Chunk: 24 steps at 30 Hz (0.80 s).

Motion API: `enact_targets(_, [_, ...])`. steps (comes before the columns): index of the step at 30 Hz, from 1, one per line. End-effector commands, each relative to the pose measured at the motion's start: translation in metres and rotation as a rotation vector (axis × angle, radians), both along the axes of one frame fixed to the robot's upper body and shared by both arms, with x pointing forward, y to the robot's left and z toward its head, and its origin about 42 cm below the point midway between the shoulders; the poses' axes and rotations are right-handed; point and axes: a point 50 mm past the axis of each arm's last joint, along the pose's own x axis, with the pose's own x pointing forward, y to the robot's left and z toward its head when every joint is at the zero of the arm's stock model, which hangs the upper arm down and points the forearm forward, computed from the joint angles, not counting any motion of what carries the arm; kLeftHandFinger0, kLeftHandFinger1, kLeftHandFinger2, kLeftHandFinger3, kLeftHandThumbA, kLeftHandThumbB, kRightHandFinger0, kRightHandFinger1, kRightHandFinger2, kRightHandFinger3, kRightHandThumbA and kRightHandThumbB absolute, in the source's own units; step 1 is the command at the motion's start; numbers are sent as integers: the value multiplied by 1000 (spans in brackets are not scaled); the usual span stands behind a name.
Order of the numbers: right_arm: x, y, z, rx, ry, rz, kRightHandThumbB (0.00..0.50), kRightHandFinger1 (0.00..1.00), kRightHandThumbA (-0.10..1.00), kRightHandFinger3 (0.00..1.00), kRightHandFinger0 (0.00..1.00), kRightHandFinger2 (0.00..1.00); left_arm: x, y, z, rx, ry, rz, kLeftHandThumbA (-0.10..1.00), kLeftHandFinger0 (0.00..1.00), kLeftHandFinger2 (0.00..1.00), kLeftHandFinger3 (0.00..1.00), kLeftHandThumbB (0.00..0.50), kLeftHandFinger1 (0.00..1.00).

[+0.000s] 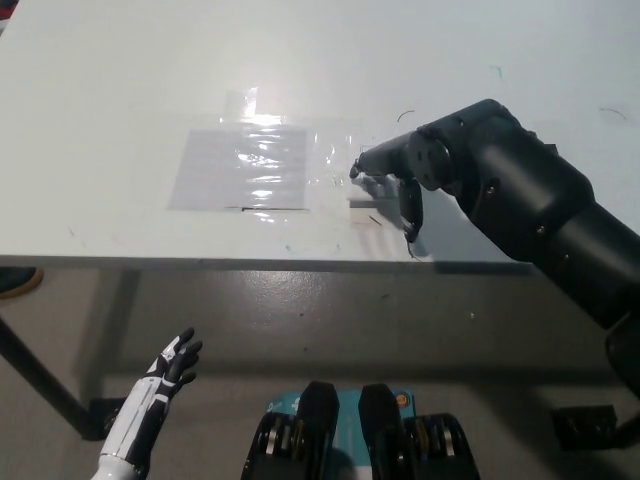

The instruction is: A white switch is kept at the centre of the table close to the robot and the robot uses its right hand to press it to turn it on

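The white switch point(368, 190) sits taped to the white table point(120, 90) near its front edge, mostly covered by my black right hand point(405, 175). That hand lies over the switch with one finger stretched left, its tip at the switch's left side, and another finger hanging down toward the table edge. It holds nothing. My white left hand point(172, 362) rests low at the lower left, below the table, fingers spread.
A clear plastic sheet point(242, 166) is taped flat on the table left of the switch. The table's front edge point(200, 260) runs across the middle of the view, with grey floor point(400, 320) below it.
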Motion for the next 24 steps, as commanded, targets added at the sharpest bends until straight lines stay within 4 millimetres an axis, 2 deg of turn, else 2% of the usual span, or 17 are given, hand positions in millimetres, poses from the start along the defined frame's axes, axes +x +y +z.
enact_targets(1, [3,8,17,4,-69,21,148,1000,1000,1000,998,1000,4,4,15,23,-53,-20,1000,1000,1000,1000,0,1000])
enact_targets(4, [3,8,10,1,-62,22,151,1000,1000,1000,961,1000,4,4,15,20,-53,-20,1000,1000,1000,1000,3,1000])
enact_targets(6, [3,7,5,7,-53,15,155,934,1000,1000,871,966,4,4,15,26,-56,-20,1000,1000,1000,1000,0,1000])
enact_targets(8, [2,7,3,4,-50,16,152,933,1000,1000,857,962,4,4,15,24,-55,-19,1000,1000,1000,1000,1,1000])
enact_targets(10, [3,6,-1,11,-41,10,144,953,1000,1000,870,972,4,4,15,27,-53,-18,1000,1000,1000,1000,0,1000])
enact_targets(11, [4,5,-3,17,-34,6,142,1000,1000,1000,937,1000,3,4,15,28,-52,-16,1000,1000,1000,1000,0,1000])
enact_targets(12, [4,4,-4,19,-32,6,144,1000,1000,1000,1000,1000,3,4,15,27,-52,-16,1000,1000,1000,1000,0,1000])
enact_targets(15, [6,1,-9,15,-32,-6,151,1000,1000,1000,1000,1000,3,4,15,23,-52,-17,1000,1000,1000,1000,0,1000])
enact_targets(16, [5,1,-4,13,-49,-4,158,1000,1000,1000,1000,1000,3,4,16,21,-51,-18,1000,1000,1000,1000,0,1000])
enact_targets(18, [8,-2,10,67,-88,-3,175,1000,1000,1000,1000,1000,1,5,13,11,-49,-14,1000,1000,1000,1000,2,1000])
enact_targets(19, [10,-6,29,127,-109,-4,158,1000,1000,1000,1000,1000,1,5,12,9,-47,-11,1000,1000,1000,1000,1,1000])
enact_targets(20, [12,-9,44,172,-123,-5,160,948,1000,1000,891,940,0,6,12,10,-46,-10,1000,1000,1000,1000,0,1000])
enact_targets(21, [14,-15,75,234,-171,0,166,807,1000,1000,725,804,0,7,12,14,-46,-9,1000,1000,1000,1000,0,1000])
enact_targets(23, [11,-17,111,281,-221,11,147,856,1000,1000,854,905,0,7,11,11,-46,-10,1000,1000,1000,1000,0,1000])
enact_targets(24, [8,-22,135,337,-246,20,140,990,1000,1000,986,1000,-1,8,10,10,-46,-11,1000,1000,1000,1000,0,1000])
